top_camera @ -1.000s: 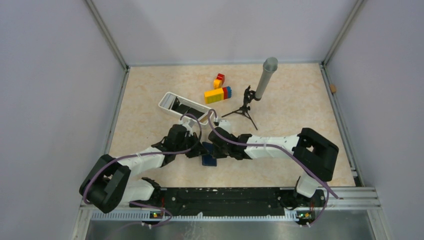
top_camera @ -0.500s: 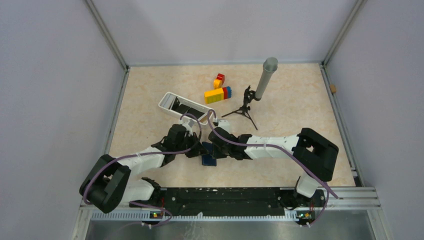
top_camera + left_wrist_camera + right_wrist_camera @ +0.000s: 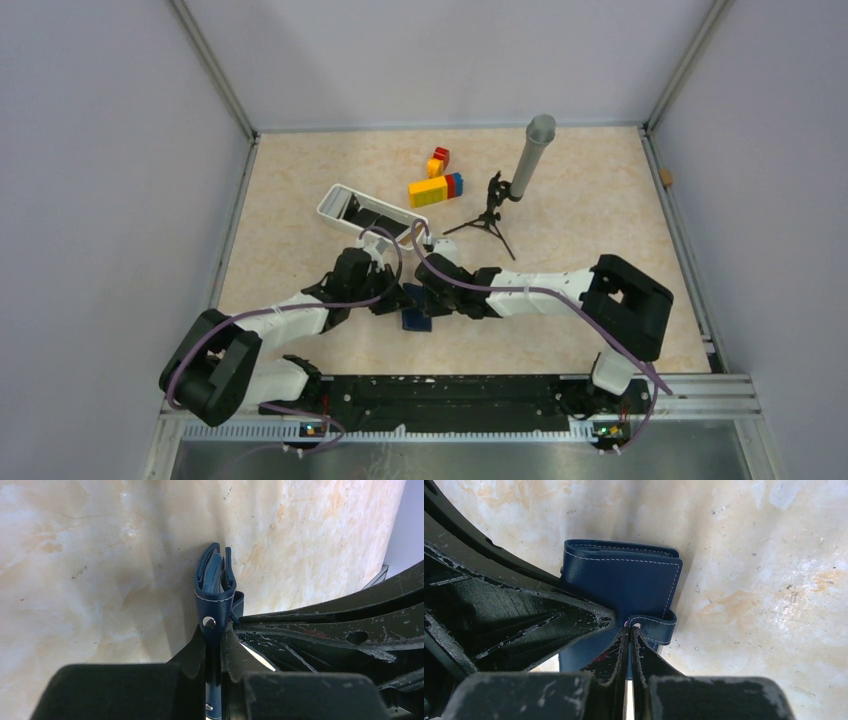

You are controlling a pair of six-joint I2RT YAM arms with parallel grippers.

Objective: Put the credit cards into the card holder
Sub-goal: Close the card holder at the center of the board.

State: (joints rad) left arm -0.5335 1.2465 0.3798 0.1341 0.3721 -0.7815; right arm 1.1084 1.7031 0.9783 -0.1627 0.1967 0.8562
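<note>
We find both arms low and stretched inward, meeting just below the middle of the overhead view. Our left arm (image 3: pixel 290 315) runs from its base at seven o'clock toward two o'clock. Our right arm (image 3: pixel 540 288) runs from its base at four o'clock toward nine o'clock. The left claw (image 3: pixel 214 636) is pinched on the card holder (image 3: pixel 624 585), fingers almost touching. The right claw (image 3: pixel 630 630) is clamped fully together on it too, close beside the left.

Right claw (image 3: pixel 630 629) pinching card holder (image 3: pixel 624 582) strap (image 3: pixel 658 628).
</note>
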